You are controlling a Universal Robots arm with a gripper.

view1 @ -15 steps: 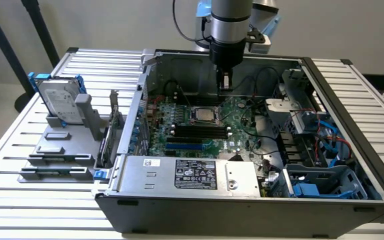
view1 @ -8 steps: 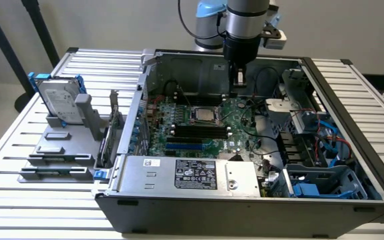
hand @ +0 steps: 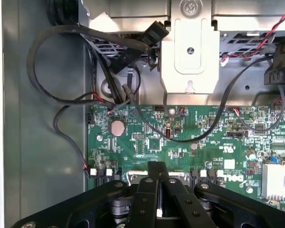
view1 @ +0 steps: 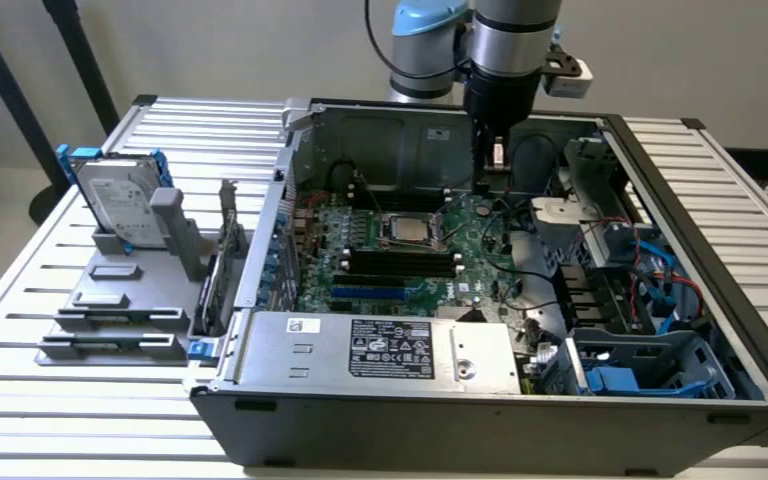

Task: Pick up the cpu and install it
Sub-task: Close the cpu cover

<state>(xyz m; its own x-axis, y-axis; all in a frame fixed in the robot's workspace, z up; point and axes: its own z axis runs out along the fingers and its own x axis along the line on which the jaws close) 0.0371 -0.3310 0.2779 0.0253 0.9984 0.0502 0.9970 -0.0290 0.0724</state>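
The cpu [view1: 407, 228], a small silver square, lies flat in the socket near the middle of the green motherboard [view1: 371, 270] inside the open computer case [view1: 491, 420]. My gripper [view1: 498, 158] hangs above the board's far end, toward the exterior view's right of the cpu and apart from it. In the wrist view the two black fingers [hand: 151, 176] are pressed together with nothing between them, over the motherboard's edge [hand: 180, 142]; my gripper [hand: 156, 166] is shut and empty.
A silver hard drive with a blue bracket [view1: 117, 205] stands on a grey rack at the exterior view's left. A silver box with a black label [view1: 384, 350] fills the case's near side. Black cables [hand: 66, 66] and a metal bracket [hand: 190, 57] lie beyond my fingers.
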